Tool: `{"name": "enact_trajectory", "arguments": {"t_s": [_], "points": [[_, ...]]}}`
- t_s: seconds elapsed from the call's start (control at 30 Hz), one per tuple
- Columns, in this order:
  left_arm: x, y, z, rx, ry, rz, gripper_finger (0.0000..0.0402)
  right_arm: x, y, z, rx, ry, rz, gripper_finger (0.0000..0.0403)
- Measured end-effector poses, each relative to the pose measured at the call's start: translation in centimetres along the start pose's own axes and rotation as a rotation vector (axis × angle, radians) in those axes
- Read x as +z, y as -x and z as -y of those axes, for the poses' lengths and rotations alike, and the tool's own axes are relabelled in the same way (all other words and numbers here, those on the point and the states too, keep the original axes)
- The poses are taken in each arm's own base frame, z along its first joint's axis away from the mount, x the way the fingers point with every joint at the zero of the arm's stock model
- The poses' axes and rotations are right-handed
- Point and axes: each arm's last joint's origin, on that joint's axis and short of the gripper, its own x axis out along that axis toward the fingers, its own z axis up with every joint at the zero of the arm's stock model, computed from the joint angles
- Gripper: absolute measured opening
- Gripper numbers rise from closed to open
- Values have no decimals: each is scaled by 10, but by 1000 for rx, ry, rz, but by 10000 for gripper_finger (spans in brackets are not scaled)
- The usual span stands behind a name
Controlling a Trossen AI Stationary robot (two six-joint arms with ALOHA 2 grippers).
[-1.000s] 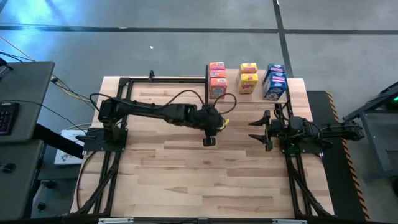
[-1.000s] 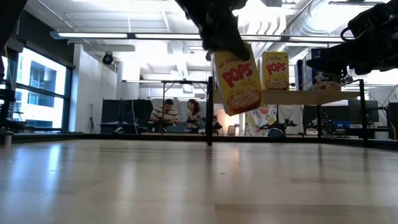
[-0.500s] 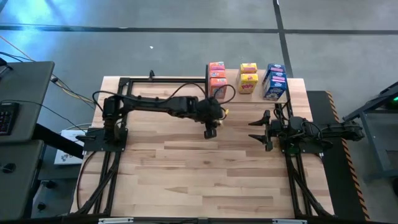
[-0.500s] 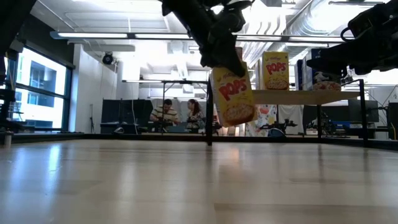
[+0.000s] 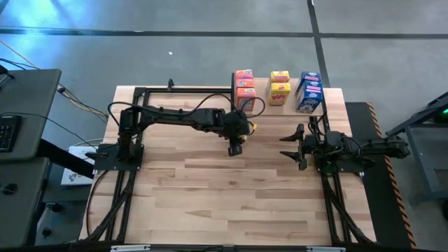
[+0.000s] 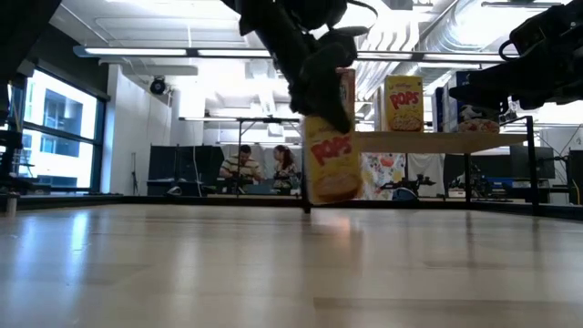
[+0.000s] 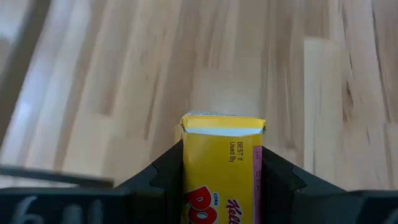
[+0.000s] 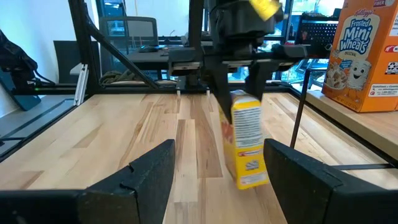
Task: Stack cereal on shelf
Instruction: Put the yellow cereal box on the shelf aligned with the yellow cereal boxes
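My left gripper [image 5: 235,145] hangs over the table's middle, fingers pointing down, shut on a yellow cereal box [image 6: 331,169] that hangs just above the tabletop. The shelf [image 5: 262,93] stands at the far edge on black posts, its board [image 6: 428,141] raised. On it stand orange-pink boxes [image 5: 244,87], yellow boxes [image 5: 280,87] and blue boxes [image 5: 309,91]. My right gripper [image 5: 297,145] waits open by the right edge, level and pointing left; its wrist view shows the held box [image 8: 247,140] ahead of it. My left gripper pinches the yellow box between its two fingers [image 7: 166,169] at the box's upper end [image 6: 332,84], one finger on each of two opposite sides. It comes from above, pointing down. The box hangs below it, nearly upright, with its lower end [image 7: 222,124] close over the wood.
An orange Mini-Wheats box [image 8: 364,56] stands on the shelf board to my left gripper's side. Black frame rails [image 5: 185,89] run along the far edge left of the shelf. People sit at a desk [image 6: 260,169] in the room behind. Open wood [image 5: 224,196] lies toward the near edge.
My left gripper has moved toward the far edge and the shelf, and has come down. The yellow box went with it, sinking from high above the table to just over it, and has swung from tilted to nearly upright.
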Motion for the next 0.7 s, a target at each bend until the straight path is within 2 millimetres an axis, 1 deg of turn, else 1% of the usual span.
{"name": "enact_trajectory", "arguments": {"t_s": [0.17, 0.33, 0.7], "points": [[0, -1, 0, -1, 3, -4, 133, 0, 0, 0, 0, 0, 1, 238], [-5, -10, 1, -6, 16, -39, 133, 0, 0, 0, -1, 0, 0, 238], [-5, -13, 3, -24, 20, -40, 136, 0, 0, 0, -3, 0, 1, 238]]}}
